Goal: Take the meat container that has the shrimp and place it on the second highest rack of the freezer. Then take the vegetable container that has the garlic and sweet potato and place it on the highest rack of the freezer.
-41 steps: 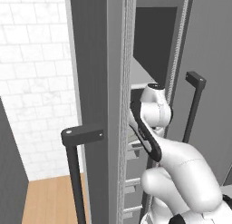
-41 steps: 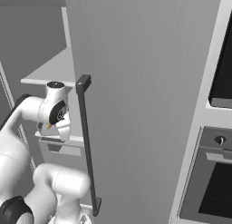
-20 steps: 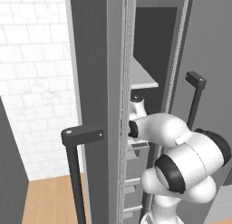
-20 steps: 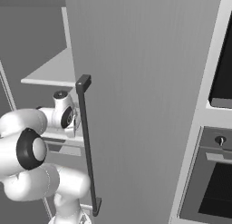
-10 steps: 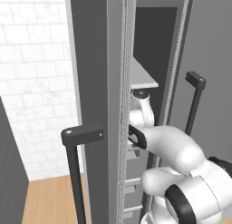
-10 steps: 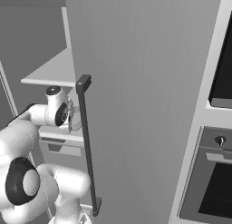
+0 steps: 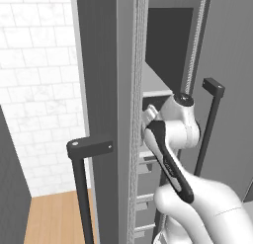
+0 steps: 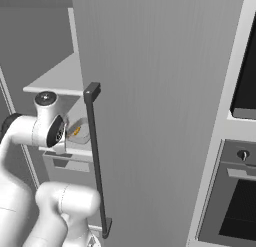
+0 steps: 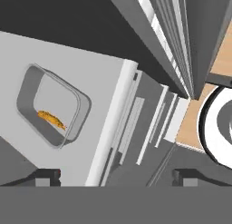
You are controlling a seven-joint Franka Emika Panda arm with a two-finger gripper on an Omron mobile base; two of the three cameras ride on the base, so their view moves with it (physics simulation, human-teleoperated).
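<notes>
Step in hand: as I judge it, the shrimp leg is at its end; the meat container (image 9: pixel 52 105) sits on a pale shelf (image 9: pixel 97 75) inside the freezer (image 8: pixel 165 91), and the arm is by the opening.
Hand: the hand (image 9: pixel 117 177) hangs above the shelf's front edge with its two dark tips wide apart and nothing between them, so it is open and empty.
Where the container is: flat on the shelf, back from the front lip, well apart from the fingertips; from the right it peeks out just behind the black door handle (image 8: pixel 96 161).
Shrimp: the shrimp (image 9: pixel 51 119) lies along the tray floor, a small curved orange sliver, much smaller than the tray.
Which rack: I cannot tell from here whether this is the second highest; another shelf juts out above it.
Doing it well: I would draw the hand straight out along the shelf, level, clear of the tray rim and the ribbed door edge (image 7: pixel 138 114), before swinging toward the vegetable container.
Risk: the gap between the two doors is narrow; a wide elbow swing could knock the handle or nudge the tray.
Materials: tray is grey, thin-walled, rounded-rectangular with a raised rim; shelves smooth matte grey; door brushed dark grey with a close-ribbed seal; handle a square black bar.
</notes>
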